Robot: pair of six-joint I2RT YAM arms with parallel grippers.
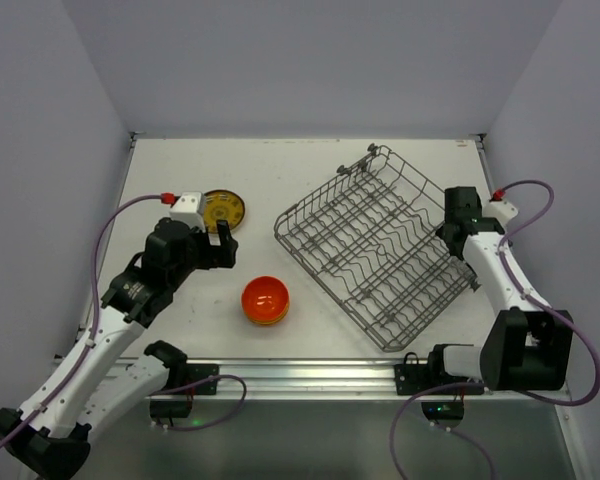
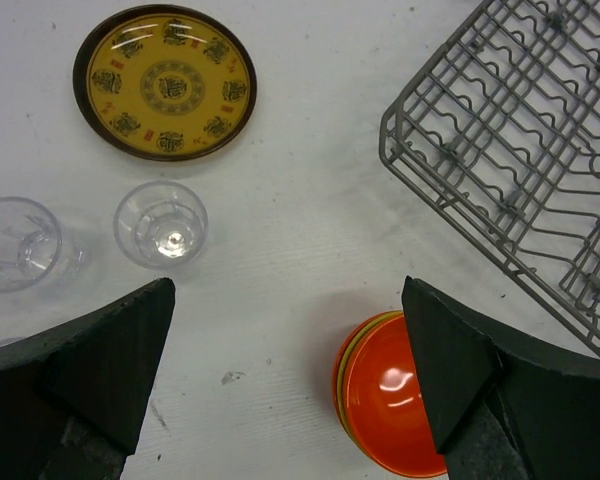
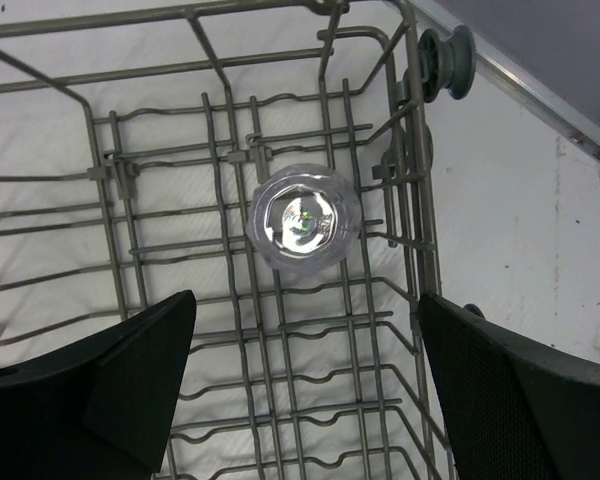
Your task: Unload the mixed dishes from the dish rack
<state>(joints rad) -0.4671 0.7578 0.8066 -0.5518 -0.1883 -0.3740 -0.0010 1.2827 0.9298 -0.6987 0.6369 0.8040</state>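
Note:
The grey wire dish rack (image 1: 380, 245) lies at an angle on the right of the table. It also shows in the left wrist view (image 2: 384, 135) and the right wrist view (image 3: 421, 230). One clear glass (image 3: 304, 217) stands inside it. My right gripper (image 1: 458, 215) (image 3: 305, 300) hangs open above that glass, holding nothing. A stack of bowls (image 1: 266, 299) (image 2: 390, 400), orange on top with a yellow-green rim under it, sits on the table. A patterned plate (image 1: 224, 210) (image 2: 165, 82) lies face up. Three clear glasses (image 2: 161, 223) (image 2: 15, 243) stand below the plate. My left gripper (image 1: 226, 247) (image 2: 286, 290) is open and empty above the table.
The white table (image 1: 310, 175) is walled on the left, back and right. A metal rail (image 1: 310, 375) runs along the near edge. A grey wheel (image 3: 445, 60) sticks out at the rack's corner. In the top view my left arm covers the three glasses.

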